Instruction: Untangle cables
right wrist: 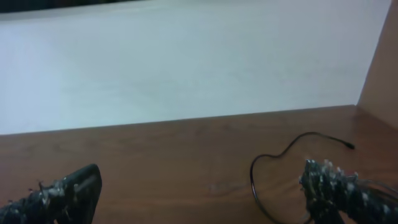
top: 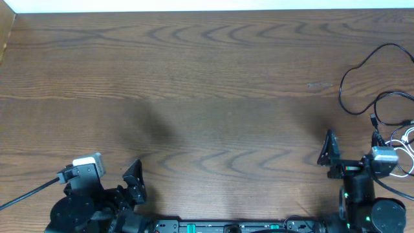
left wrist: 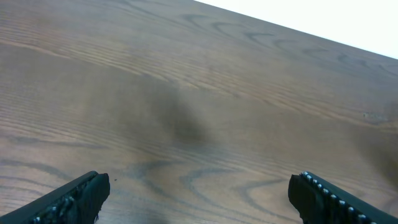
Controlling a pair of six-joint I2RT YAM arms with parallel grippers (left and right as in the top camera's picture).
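Plainly the cables (top: 341,87) lie looped just beyond the right gripper (top: 354,147), its jaws wide and empty; left gripper (left wrist: 199,196) likewise, well apart

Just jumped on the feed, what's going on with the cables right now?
Nothing is being handled yet. The left gripper and the right gripper are both open and empty, high over the near edge of the table. The cables, black loops and a white one, lie loosely looped at the table's right edge, next to the right gripper.
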